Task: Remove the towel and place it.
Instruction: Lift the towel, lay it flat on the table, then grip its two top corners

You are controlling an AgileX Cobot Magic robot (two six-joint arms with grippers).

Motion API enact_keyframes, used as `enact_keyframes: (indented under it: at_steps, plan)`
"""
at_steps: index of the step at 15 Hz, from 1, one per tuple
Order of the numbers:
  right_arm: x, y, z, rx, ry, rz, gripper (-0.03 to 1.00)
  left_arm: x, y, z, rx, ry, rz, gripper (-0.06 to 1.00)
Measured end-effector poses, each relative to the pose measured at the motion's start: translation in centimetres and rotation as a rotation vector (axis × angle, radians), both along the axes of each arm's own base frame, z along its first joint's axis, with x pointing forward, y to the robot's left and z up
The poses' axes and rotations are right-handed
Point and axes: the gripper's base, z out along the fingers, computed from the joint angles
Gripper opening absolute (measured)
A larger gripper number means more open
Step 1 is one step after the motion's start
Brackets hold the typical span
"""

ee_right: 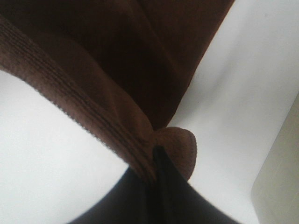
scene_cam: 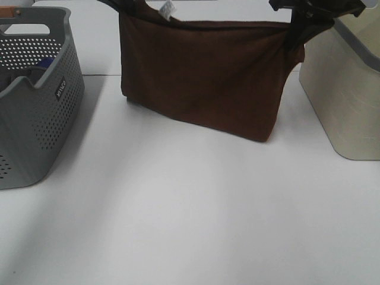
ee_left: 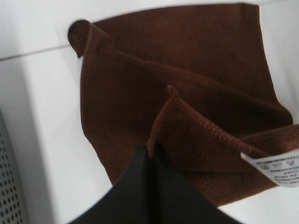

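The dark reddish-brown towel (scene_cam: 205, 77) hangs spread between my two grippers above the white table (scene_cam: 190, 214), with its lower edge touching or just above the surface. My left gripper (scene_cam: 127, 7) is shut on the towel's top left corner, beside the small white tag (scene_cam: 168, 8). My right gripper (scene_cam: 295, 32) is shut on the top right corner. In the left wrist view the fingers (ee_left: 152, 156) pinch the hemmed edge of the towel (ee_left: 187, 88), with the tag (ee_left: 275, 168) close by. In the right wrist view the fingers (ee_right: 156, 156) pinch the towel's (ee_right: 117, 60) hem.
A grey perforated basket (scene_cam: 35, 101) stands at the left with a blue cloth item (scene_cam: 44, 62) inside. A beige bin (scene_cam: 347, 89) stands at the right, close to my right gripper. The white table stretches in front of the towel.
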Motion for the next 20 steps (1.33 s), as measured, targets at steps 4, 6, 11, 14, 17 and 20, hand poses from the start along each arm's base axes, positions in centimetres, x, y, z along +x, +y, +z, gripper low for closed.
enact_keyframes:
  at_steps: [4, 6, 11, 14, 17, 20]
  plan:
    - [-7.2, -1.2, 0.9, -0.001, 0.078, -0.003, 0.00, -7.9, -2.5, -2.5, 0.218, 0.170, -0.123, 0.00]
    - [-9.0, -1.4, 0.8, 0.012, 0.100, -0.005, 0.00, -9.8, -2.5, -2.6, 0.242, 0.195, -0.128, 0.00]
    - [-18.8, -2.6, -1.4, 0.056, 0.231, -0.017, 0.00, -19.4, -3.1, -3.5, 0.293, 0.304, -0.195, 0.00]
    - [-23.2, -3.1, -3.1, 0.074, 0.286, -0.024, 0.00, -24.0, -3.1, -4.1, 0.287, 0.363, -0.215, 0.00]
    - [-26.9, -3.6, -4.8, 0.094, 0.328, -0.033, 0.00, -28.1, -3.3, -5.7, 0.303, 0.439, -0.240, 0.00]
    - [-29.0, -3.9, -5.2, 0.103, 0.313, -0.033, 0.00, -30.7, -3.8, -7.5, 0.327, 0.510, -0.271, 0.00]
